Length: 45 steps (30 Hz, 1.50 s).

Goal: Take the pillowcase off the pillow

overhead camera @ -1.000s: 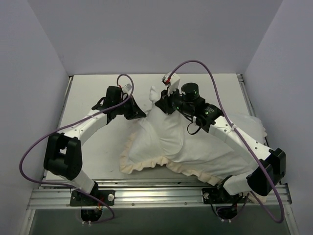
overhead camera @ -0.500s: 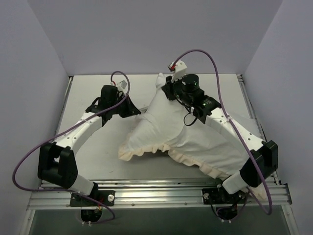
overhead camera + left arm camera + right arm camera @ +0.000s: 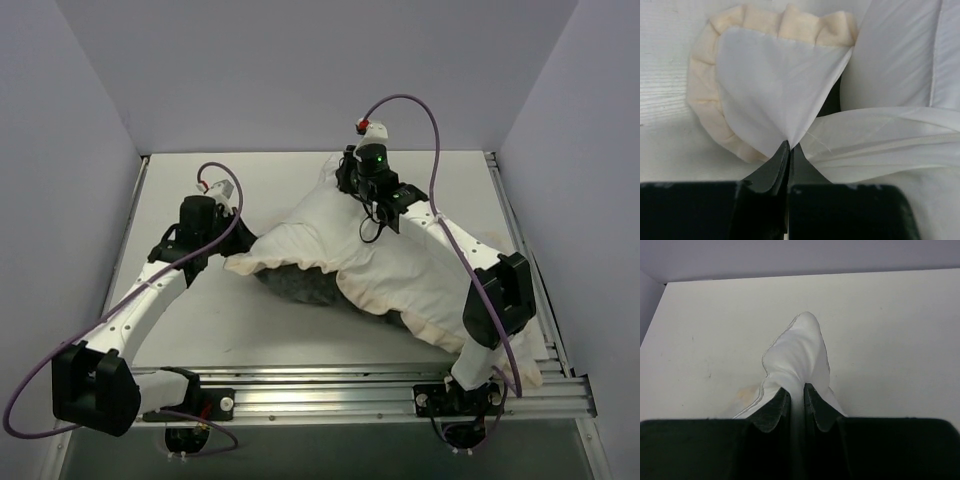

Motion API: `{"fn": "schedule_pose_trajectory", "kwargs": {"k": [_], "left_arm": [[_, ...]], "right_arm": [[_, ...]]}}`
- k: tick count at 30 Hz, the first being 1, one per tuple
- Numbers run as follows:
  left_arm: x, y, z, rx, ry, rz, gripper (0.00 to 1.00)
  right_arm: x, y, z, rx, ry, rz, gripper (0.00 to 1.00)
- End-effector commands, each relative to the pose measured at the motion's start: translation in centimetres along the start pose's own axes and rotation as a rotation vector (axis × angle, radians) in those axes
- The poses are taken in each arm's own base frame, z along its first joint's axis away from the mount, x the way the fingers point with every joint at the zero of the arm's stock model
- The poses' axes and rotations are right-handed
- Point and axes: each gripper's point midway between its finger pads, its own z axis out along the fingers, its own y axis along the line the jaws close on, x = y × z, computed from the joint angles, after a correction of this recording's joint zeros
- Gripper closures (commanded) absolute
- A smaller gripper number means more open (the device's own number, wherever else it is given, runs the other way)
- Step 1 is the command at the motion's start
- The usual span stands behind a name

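Nearest the arm bases, the pillowcase (image 3: 400,270) trails its cream ruffle (image 3: 445,338) down toward the near right of the surface (image 3: 200,330), white face up. A patch of its dark grey face (image 3: 300,285) shows underneath at the middle.

A little farther in, on the left, the left pincer (image 3: 238,258) is clamped on the cover's left corner. In its wrist view the fingertips (image 3: 788,147) are closed tight on a gather of white cloth. The frilled corner fans out just beyond them, and a taut band of the same cloth runs off to the right. Behind that band sits a smooth, plump white bulk, which I take to be the pillow (image 3: 900,55).

Farthest away, at the middle back of the surface, the right pincer (image 3: 345,180) is pinched shut on a plain white seamed corner (image 3: 797,350) with no frill. This is most likely the pillow's own corner, though I cannot rule out cover cloth caught in with it.

The two grips therefore sit at opposite ends of a slanted line, left-near to centre-far. The cover's long run goes from the left grip toward the near right. The ruffled edge lies on the left arm's side, so the left arm is better placed to draw the cover leftward and nearward, away from the far hold.
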Motion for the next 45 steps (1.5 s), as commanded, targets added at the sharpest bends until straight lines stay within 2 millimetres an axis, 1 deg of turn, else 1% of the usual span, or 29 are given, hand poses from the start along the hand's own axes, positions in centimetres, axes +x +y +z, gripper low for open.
{"fn": "schedule_pose_trajectory", "kwargs": {"k": [1, 3, 4, 5, 6, 7, 8, 9, 10, 12, 13, 15, 17, 18, 19, 21, 24, 26, 28, 29, 30, 33, 36, 39, 40, 42, 43, 44, 45], "left_arm": [[-2.1, 3.2, -3.2, -0.139, -0.105, 0.006, 0.98], [-3.1, 2.5, -3.9, -0.126, -0.121, 0.024, 0.98], [-3.5, 2.1, -4.2, -0.121, -0.129, 0.029, 0.96], [-4.2, 1.3, -5.0, -0.099, -0.152, 0.039, 0.93], [-4.6, 0.9, -5.5, -0.089, -0.165, 0.047, 0.88], [-5.1, 0.6, -5.9, -0.082, -0.18, 0.05, 0.63], [-5.3, 0.3, -6.5, -0.078, -0.184, 0.053, 0.48], [-6.3, -0.7, -7.8, -0.057, -0.218, 0.055, 0.34], [-6.6, -1.2, -8.3, -0.048, -0.229, 0.056, 0.17], [-7.5, -2.5, -10.2, -0.024, -0.261, 0.057, 0.07], [-7.8, -2.7, -10.8, -0.021, -0.268, 0.054, 0.04], [-7.7, -3.4, -11.7, -0.004, -0.268, 0.047, 0.03], [-7.2, -3.8, -11.8, 0.021, -0.246, 0.045, 0.03], [-6.0, -3.1, -10.9, 0.01, -0.208, 0.009, 0.03], [-6.0, -3.1, -10.8, 0.01, -0.207, 0.008, 0.03], [-4.3, -1.6, -9.1, -0.021, -0.166, -0.05, 0.03], [-1.9, -0.7, -6.1, 0.002, -0.116, -0.194, 0.07], [-0.6, -0.1, -4.5, 0.017, -0.094, -0.234, 0.08], [0.3, -0.1, -3.4, 0.045, -0.065, -0.263, 0.09], [0.1, -0.6, -3.0, 0.083, -0.075, -0.257, 0.09], [1.0, -1.0, -2.6, 0.112, -0.04, -0.256, 0.09], [2.1, -1.6, -1.8, 0.14, 0.0, -0.231, 0.09], [2.4, -2.1, -1.6, 0.146, 0.008, -0.231, 0.1], [0.9, -3.3, -1.6, 0.134, -0.054, -0.209, 0.1], [-0.1, -4.4, -1.7, 0.126, -0.094, -0.185, 0.1], [-0.3, -5.2, -0.7, 0.1, -0.094, -0.16, 0.11], [-0.8, -6.2, -0.5, 0.086, -0.11, -0.145, 0.11], [-0.7, -6.5, 0.0, 0.078, -0.1, -0.141, 0.12], [-0.2, -6.4, 1.2, 0.059, -0.074, -0.155, 0.12]], "right_arm": [[-4.7, -8.5, 0.5, 0.334, -0.145, 0.047, 1.0], [-4.4, -7.8, 0.7, 0.292, -0.129, 0.041, 1.0], [-4.6, -6.5, 0.4, 0.221, -0.145, 0.044, 1.0], [-4.5, -6.1, 0.1, 0.204, -0.153, 0.044, 1.0], [-4.3, -5.5, 0.0, 0.182, -0.153, 0.038, 1.0], [-4.4, -5.0, -0.4, 0.159, -0.154, 0.033, 1.0], [-4.1, -4.0, -0.5, 0.104, -0.137, 0.023, 1.0], [-3.7, -3.0, -0.6, 0.07, -0.126, 0.008, 1.0], [-3.6, -2.2, -1.0, 0.043, -0.124, -0.026, 1.0], [-3.2, -0.7, -1.7, 0.021, -0.127, -0.087, 1.0], [-2.8, 1.0, -2.3, 0.001, -0.134, -0.147, 1.0], [-2.4, 1.0, -2.7, 0.058, -0.148, -0.169, 1.0], [-2.3, 0.8, -2.6, 0.069, -0.16, -0.141, 1.0], [-2.6, 0.9, -2.4, 0.067, -0.17, -0.131, 1.0], [-2.6, 1.1, -2.4, 0.06, -0.171, -0.13, 1.0], [-2.3, 1.5, -2.1, 0.045, -0.164, -0.128, 1.0], [-2.2, 2.1, -1.8, 0.016, -0.162, -0.121, 1.0], [-2.1, 2.2, -1.8, 0.012, -0.162, -0.119, 1.0], [-1.9, 2.0, -1.7, 0.015, -0.16, -0.12, 1.0], [-1.9, 1.9, -1.7, 0.019, -0.161, -0.121, 1.0], [-1.9, 1.8, -1.8, 0.022, -0.163, -0.121, 1.0], [-1.8, 1.6, -1.4, 0.026, -0.161, -0.123, 1.0], [-1.8, 1.8, -1.0, 0.019, -0.161, -0.12, 1.0], [-1.5, 2.0, -0.6, 0.018, -0.156, -0.113, 1.0], [-1.1, 2.0, -0.3, 0.021, -0.15, -0.114, 1.0], [-1.0, 2.1, -0.2, 0.021, -0.147, -0.109, 1.0], [-0.7, 2.0, 0.0, 0.025, -0.135, -0.112, 1.0], [-0.7, 2.1, 0.1, 0.022, -0.13, -0.111, 1.0], [-0.9, 2.2, 0.0, 0.021, -0.128, -0.112, 1.0]]}}
